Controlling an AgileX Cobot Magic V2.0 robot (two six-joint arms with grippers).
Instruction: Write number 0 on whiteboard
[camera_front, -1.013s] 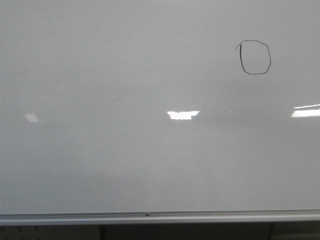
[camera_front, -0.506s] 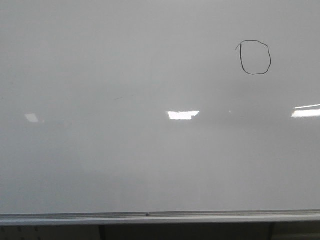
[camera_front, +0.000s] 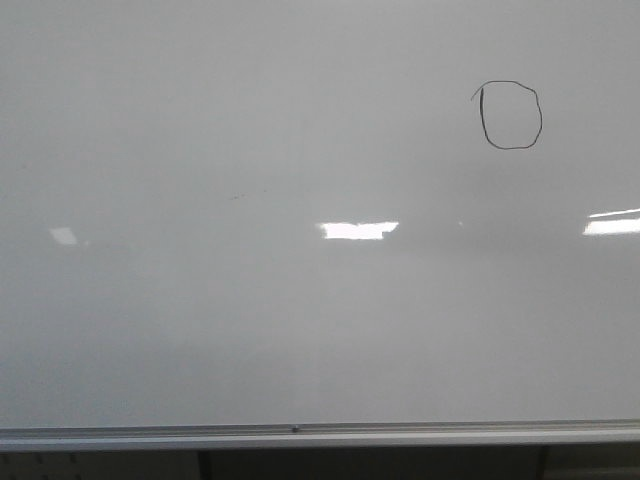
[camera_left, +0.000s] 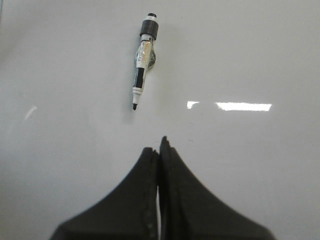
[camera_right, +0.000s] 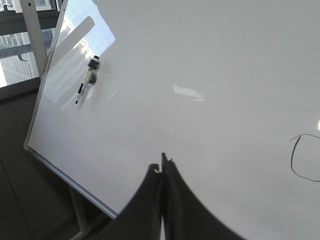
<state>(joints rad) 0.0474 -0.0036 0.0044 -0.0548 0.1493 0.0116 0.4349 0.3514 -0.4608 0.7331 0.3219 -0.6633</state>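
Observation:
The whiteboard (camera_front: 200, 330) fills the front view, glossy pale grey with a silver bottom rail. The number 0 (camera_front: 485, 122), a thin black loop, is drawn at its upper right; part of it shows in the right wrist view (camera_right: 295, 161). No arm shows in the front view. My left gripper (camera_left: 159, 148) is shut and empty, back from the board, with a marker pen (camera_left: 142, 60) on the board beyond its tips. My right gripper (camera_right: 163, 166) is shut and empty, facing the board. The marker also shows in the right wrist view (camera_right: 87, 80).
Bright rectangular light reflections (camera_front: 358, 230) lie across the board's middle. The board's aluminium frame edge (camera_right: 70, 182) and its stand show in the right wrist view, with windows (camera_right: 17, 45) beyond the board's side.
The middle light reflection on the board has widened a little to the left. The drawn loop has not changed.

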